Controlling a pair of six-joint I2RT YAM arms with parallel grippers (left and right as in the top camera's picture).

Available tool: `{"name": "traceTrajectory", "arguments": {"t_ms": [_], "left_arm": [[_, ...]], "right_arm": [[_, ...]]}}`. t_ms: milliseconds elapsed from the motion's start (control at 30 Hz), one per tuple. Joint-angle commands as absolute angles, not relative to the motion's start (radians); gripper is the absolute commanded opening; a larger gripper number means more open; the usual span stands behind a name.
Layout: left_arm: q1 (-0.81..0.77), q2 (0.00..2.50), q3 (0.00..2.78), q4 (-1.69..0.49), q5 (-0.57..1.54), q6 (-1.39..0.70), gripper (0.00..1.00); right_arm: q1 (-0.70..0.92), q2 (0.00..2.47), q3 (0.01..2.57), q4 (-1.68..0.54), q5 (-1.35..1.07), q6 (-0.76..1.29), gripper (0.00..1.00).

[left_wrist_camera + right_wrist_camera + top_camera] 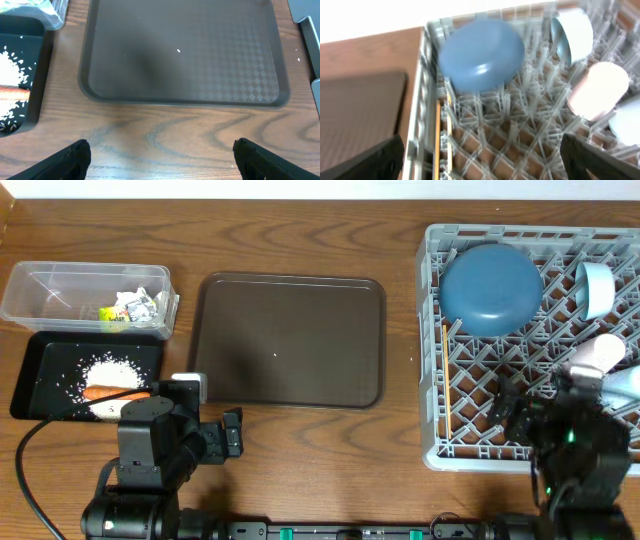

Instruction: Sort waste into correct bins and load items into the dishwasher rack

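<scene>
The big bowl point(492, 288) sits upturned in the rack point(431, 380) to drain, I judge; both jaws gape wide, empty.

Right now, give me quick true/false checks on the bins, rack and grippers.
1. The snack wrapper is in the clear tub. True.
2. The carrot is in the clear tub. False: the carrot lies in the black tray, by the rice.
3. The dark blue bowl sits in the rack. True.
4. The left gripper holds the pink cup. False: the left gripper is open and empty; the pink cup is in the rack.
5. The right gripper is open. True.
</scene>
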State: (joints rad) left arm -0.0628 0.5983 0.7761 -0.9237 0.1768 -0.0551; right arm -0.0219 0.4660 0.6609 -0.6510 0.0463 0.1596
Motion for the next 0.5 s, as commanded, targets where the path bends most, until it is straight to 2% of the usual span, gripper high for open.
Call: {"name": "traceTrajectory", "arguments": {"t_ms": [0, 300, 467], "left_arm": [[-0.065, 0.593, 0.776, -0.926, 0.169, -0.060, 0.93], [-0.065, 0.593, 0.776, -0.926, 0.168, -0.060, 0.94], [-0.065, 0.593, 0.776, -0.926, 0.168, -0.060, 0.94]], "right_arm": [[-0.005, 0.357, 0.535, -0.547, 0.041, 0.133, 0.99], [0.007, 0.100, 0.175, -0.054, 0.041, 0.133, 0.99], [0.007, 0.023, 0.046, 0.089, 0.041, 0.073, 0.99]]}}
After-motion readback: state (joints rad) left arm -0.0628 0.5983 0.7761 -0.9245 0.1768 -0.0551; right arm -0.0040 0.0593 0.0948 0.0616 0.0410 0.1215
